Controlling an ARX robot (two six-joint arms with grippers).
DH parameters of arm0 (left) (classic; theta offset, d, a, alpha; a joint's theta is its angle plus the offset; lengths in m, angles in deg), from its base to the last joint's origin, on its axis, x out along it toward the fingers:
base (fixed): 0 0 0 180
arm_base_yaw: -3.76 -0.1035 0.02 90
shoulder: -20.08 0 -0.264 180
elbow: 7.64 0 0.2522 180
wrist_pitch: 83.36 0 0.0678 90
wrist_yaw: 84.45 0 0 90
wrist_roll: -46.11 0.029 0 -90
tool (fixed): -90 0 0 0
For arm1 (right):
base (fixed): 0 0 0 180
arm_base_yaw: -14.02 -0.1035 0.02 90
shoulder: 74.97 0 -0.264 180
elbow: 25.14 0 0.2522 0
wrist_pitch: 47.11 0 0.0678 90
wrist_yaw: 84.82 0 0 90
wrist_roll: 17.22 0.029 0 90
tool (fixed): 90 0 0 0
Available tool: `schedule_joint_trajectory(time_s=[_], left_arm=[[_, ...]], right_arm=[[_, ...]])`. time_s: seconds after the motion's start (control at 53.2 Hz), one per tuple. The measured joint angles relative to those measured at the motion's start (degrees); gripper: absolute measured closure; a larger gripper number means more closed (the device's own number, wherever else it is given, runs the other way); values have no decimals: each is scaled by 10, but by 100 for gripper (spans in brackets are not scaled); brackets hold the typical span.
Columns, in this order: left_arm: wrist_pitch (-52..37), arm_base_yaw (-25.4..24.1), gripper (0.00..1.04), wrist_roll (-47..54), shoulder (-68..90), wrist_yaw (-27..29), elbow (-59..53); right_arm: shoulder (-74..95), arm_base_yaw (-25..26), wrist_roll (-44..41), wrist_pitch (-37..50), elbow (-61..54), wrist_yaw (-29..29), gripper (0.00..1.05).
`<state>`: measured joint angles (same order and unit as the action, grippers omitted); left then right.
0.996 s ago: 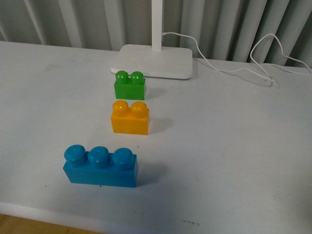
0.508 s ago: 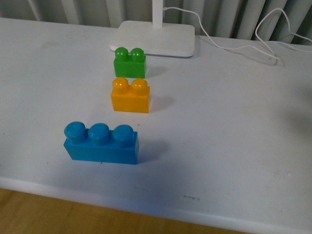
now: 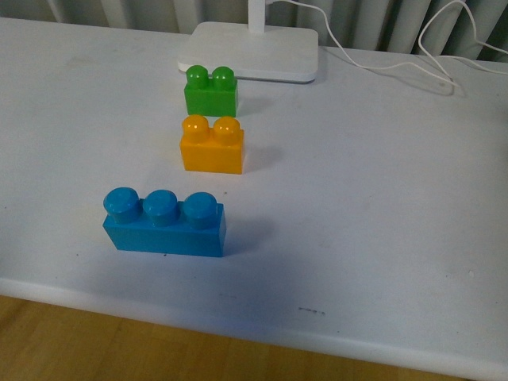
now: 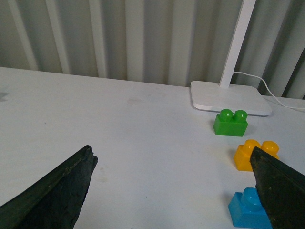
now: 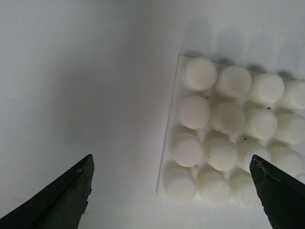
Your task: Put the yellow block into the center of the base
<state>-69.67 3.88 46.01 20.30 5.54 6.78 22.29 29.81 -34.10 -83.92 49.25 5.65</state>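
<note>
Left tool [image 4: 171, 153], right tool [image 5: 171, 160]: agape.

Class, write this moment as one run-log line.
left pincer: open | right pincer: open over white studded square base | yellow two-stud plastic brick: untouched

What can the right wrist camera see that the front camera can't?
Only the right wrist view shows the base with its round white studs, and the right gripper, which is open. Only the front view shows the yellow block, the green brick, the blue brick and the lamp foot with its cable. Both views show the white table.
</note>
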Motion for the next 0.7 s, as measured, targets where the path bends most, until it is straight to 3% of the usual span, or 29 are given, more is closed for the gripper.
schedule_joint_trajectory(time_s=[0.338,0.695], left_arm=[[0,0,6,0,0,0,0],[0,0,6,0,0,0,0]], right_arm=[[65,38,-9,-3,29,2,9],[111,43,21,-10,39,-12,9]])
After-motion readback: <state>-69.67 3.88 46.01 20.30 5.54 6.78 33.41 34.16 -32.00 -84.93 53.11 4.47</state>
